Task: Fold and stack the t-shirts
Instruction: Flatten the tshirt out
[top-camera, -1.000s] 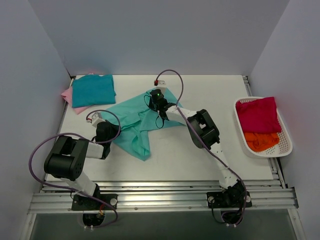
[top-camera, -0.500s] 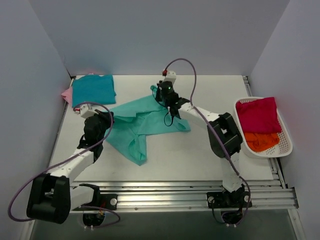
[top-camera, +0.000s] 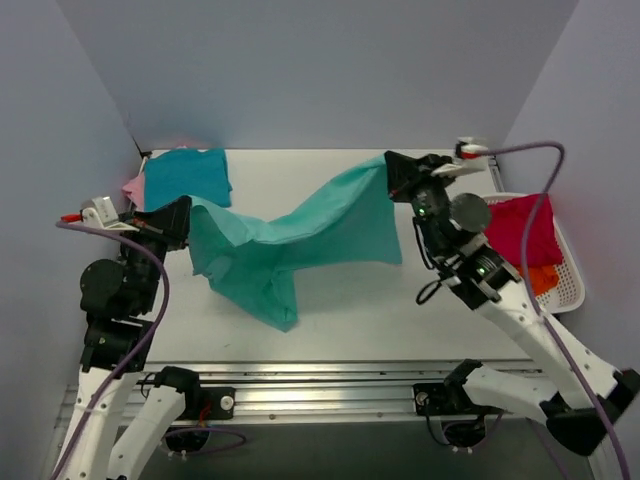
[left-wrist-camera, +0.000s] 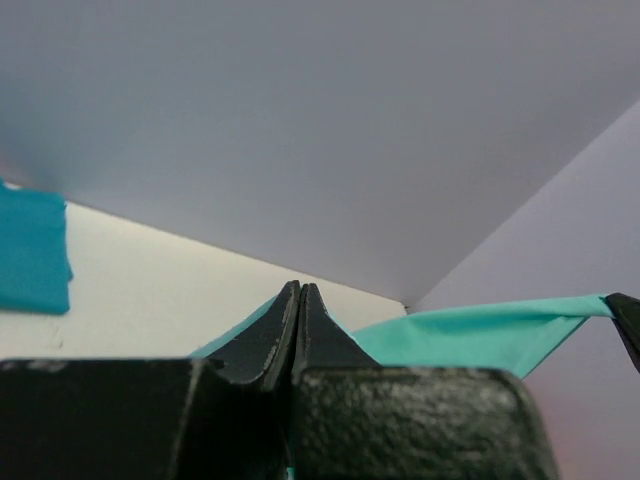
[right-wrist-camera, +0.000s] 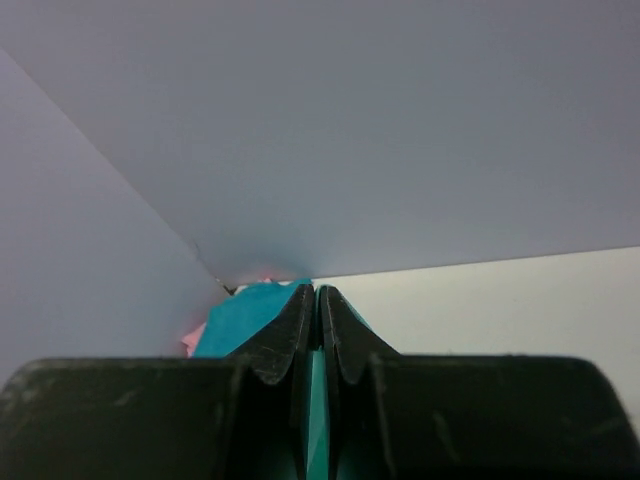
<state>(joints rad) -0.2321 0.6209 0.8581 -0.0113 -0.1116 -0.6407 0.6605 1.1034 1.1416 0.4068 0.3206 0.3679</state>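
Observation:
A mint-green t-shirt (top-camera: 300, 235) hangs stretched above the table between both arms, its lower part drooping toward the near left. My left gripper (top-camera: 185, 215) is shut on its left end, and my right gripper (top-camera: 392, 172) is shut on its right end. In the left wrist view the mint cloth (left-wrist-camera: 490, 335) runs off to the right past the closed fingers (left-wrist-camera: 278, 330). In the right wrist view a strip of mint cloth (right-wrist-camera: 317, 420) sits pinched between the fingers (right-wrist-camera: 285, 335). A folded darker teal t-shirt (top-camera: 186, 178) lies on a pink one (top-camera: 133, 187) at the back left.
A white slotted basket (top-camera: 572, 275) at the right edge holds a crimson t-shirt (top-camera: 520, 228) over an orange one (top-camera: 532, 281). Grey walls close in the back and both sides. The teal stack (right-wrist-camera: 240, 315) also shows in the far corner of the right wrist view.
Both arms have lifted and swung apart, the left to the left and the right to the right. The mint t-shirt has risen off the table and been pulled out wide between them.

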